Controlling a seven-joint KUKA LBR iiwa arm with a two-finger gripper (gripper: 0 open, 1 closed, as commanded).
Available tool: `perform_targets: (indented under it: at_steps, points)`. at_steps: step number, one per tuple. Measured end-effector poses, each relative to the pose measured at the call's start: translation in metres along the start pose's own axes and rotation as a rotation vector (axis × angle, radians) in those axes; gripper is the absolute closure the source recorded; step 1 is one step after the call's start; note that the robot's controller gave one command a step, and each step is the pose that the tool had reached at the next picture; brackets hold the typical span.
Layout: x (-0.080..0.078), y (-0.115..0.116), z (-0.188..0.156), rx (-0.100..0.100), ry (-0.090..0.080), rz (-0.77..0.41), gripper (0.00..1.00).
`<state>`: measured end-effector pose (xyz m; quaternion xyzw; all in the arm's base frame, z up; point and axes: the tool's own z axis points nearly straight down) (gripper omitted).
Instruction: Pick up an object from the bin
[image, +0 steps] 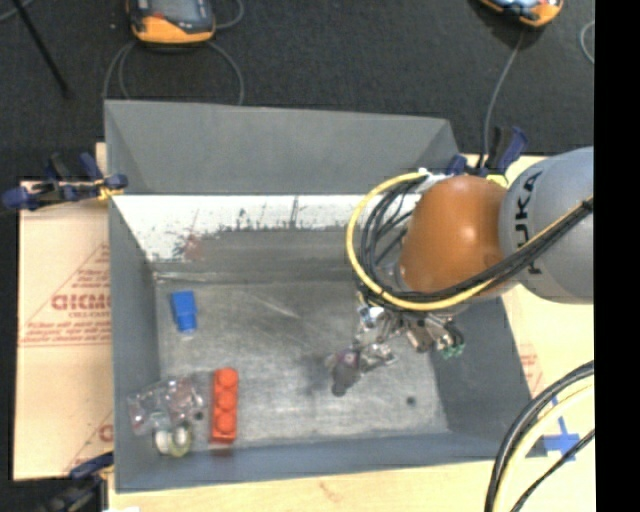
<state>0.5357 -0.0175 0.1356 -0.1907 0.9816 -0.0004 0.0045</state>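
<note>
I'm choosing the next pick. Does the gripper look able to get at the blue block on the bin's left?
Probably yes. The blue block lies alone, with nothing on or against it and nothing between it and the gripper; the orange block lies well apart.

The grey metal bin (280, 325) had a scuffed, scratched floor, and its pale back wall was streaked with dark marks. An orange-red block (225, 406) with four round bumps lay on the floor close to the front wall. Just to the left of that block sat a clump of clear plastic (160, 404), with a small pale round piece (177, 441) at its front edge. A blue block (183, 310) lay behind the orange-red block, apart from it and slightly to its left.
</note>
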Motion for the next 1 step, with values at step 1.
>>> perform_targets:
  at_steps: [1]
  points:
    - [-0.0111,-0.0065,-0.0858,-0.001,0.005,0.0,1.0]
